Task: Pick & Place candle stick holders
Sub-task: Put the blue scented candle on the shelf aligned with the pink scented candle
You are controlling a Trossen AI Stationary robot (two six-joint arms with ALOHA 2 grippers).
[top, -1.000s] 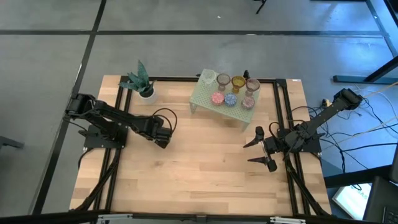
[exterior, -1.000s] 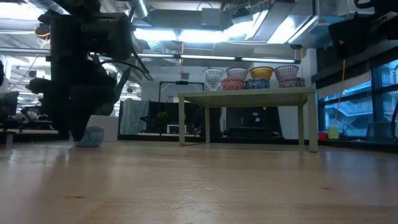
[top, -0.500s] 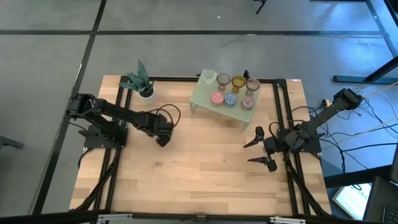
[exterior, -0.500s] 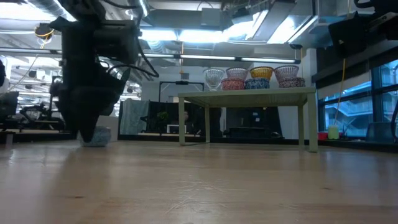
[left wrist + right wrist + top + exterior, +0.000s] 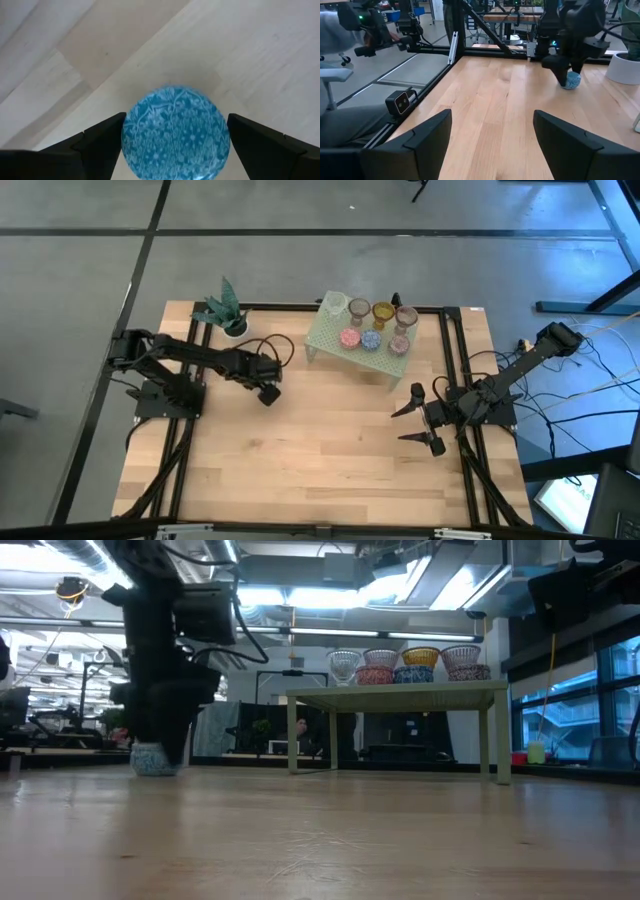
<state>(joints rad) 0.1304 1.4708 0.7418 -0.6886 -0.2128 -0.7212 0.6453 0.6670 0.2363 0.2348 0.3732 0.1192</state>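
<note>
A pale wooden table (image 5: pixel 300 460) fills the middle, ringed by a black frame (image 5: pixel 180 470). At its far edge sits a small green rack (image 5: pixel 325 338) on legs, and off to one side a white pot (image 5: pixel 236 330) holds a spiky green plant (image 5: pixel 222 306). Cables (image 5: pixel 590 395) trail across the grey floor (image 5: pixel 80 280) beside it.

- Left arm (image 5: pixel 190 360): dark, matt black jointed links; thin black cable looped above the wrist.
- Left tool (image 5: pixel 268 394): two black wedge-shaped fingers (image 5: pixel 102 145) with flat inner faces.
- Right arm (image 5: pixel 510 378): same black build, cables trailing off its base.
- Right tool (image 5: pixel 418 423): two black tapered fingers (image 5: pixel 417 137), pointed at the tips.
</note>
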